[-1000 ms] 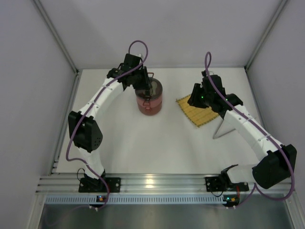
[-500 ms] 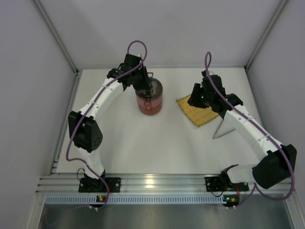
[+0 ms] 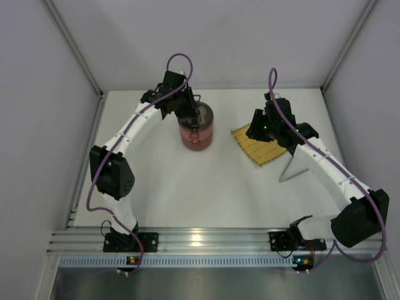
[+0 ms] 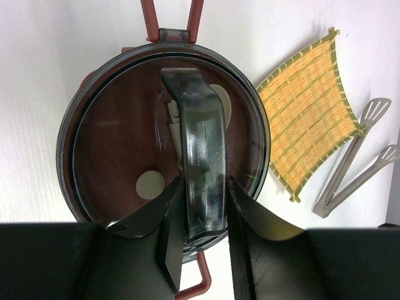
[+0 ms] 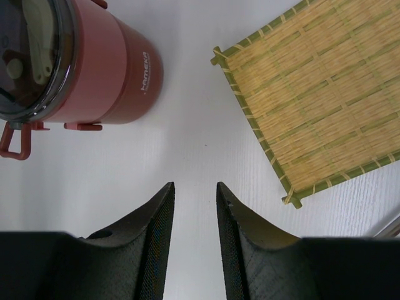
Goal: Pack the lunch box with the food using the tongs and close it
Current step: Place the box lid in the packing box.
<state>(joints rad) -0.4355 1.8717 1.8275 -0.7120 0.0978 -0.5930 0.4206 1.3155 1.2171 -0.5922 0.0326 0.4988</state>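
The dark-red lunch box (image 3: 197,131) stands upright at the back of the table with its lid (image 4: 112,137) on. My left gripper (image 3: 191,116) is directly above it, shut on the black carry handle (image 4: 200,137) that arches over the lid; the jaws (image 4: 205,182) press the handle's near end from both sides. To the right of the box, my right gripper (image 5: 194,185) hangs open over bare table, holding nothing. The tongs (image 4: 353,159) (image 3: 292,167) lie on the table beyond the mat's right side, partly under the right arm. No food is in view.
A square yellow woven mat (image 3: 261,147) lies bare between the lunch box and the tongs. Red clasp loops (image 4: 172,15) stick out from the box's rim. A beige spoon and a round beige disc show through the lid. Walls close the table at the back and sides.
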